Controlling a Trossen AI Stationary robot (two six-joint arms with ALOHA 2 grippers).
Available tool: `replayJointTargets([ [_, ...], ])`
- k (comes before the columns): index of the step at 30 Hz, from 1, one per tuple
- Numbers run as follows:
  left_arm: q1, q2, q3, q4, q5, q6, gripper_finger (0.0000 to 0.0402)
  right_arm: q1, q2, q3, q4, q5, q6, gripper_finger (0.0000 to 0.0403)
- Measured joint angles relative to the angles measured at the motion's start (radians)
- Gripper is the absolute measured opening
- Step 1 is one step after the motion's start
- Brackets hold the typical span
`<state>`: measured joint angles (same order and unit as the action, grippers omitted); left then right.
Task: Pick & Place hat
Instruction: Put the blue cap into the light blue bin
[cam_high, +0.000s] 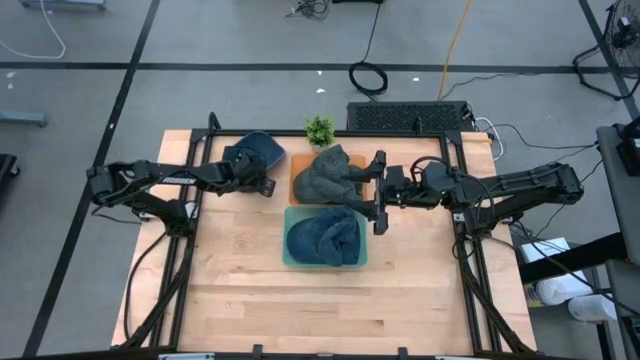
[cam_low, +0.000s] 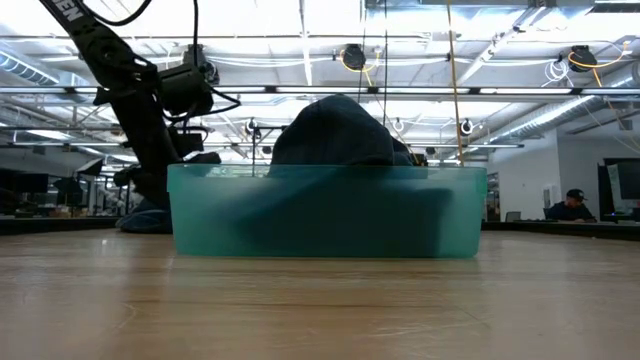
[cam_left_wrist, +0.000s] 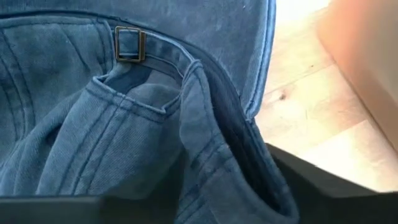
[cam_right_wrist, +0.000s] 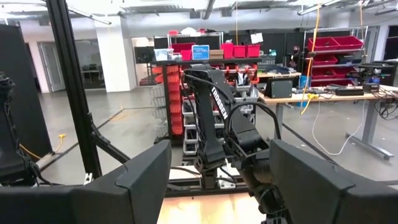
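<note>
Nearest, teal bin (cam_high: 325, 260) holds a blue hat (cam_high: 324, 237). Beyond it, right gripper (cam_high: 377, 192), fingers apart, hangs high above the table; a grey hat (cam_high: 328, 172) lies on the orange tray (cam_high: 298, 165). Far left, left gripper (cam_high: 262, 183) touches the denim hat (cam_high: 258, 151), fingers around its fabric; grip uncertain.

Light wooden table (cam_high: 260, 300) with black frame rails along its sides. Directly on it: teal bin (cam_high: 295, 257) at centre, orange tray (cam_high: 297, 168) touching the bin's far edge, blue cap (cam_high: 262, 150) left of tray, small green plant (cam_high: 319, 129) at far edge.
</note>
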<state>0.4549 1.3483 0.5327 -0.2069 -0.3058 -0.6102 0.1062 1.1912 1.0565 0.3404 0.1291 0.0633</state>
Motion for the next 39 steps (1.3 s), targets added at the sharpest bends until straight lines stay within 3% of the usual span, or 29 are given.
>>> replayJointTargets([
  [6,0.0,0.0,0.0,0.0,0.003,0.0,0.0094,0.0,0.0,0.0,0.0,0.0,0.0,0.0263],
  [10,0.004,0.0,0.0,0.002,0.066,-0.032,0.0017,0.0,0.0,0.0,0.0,0.0,0.0,0.0263],
  [19,-0.007,-0.085,0.079,0.007,0.104,-0.08,0.0009,0.0,0.0,0.0,-0.001,0.0,0.001,0.0263],
  [39,-0.006,-0.427,0.312,-0.053,0.055,-0.018,0.0008,0.0,0.001,0.0,0.064,-0.029,0.075,0.0263],
])
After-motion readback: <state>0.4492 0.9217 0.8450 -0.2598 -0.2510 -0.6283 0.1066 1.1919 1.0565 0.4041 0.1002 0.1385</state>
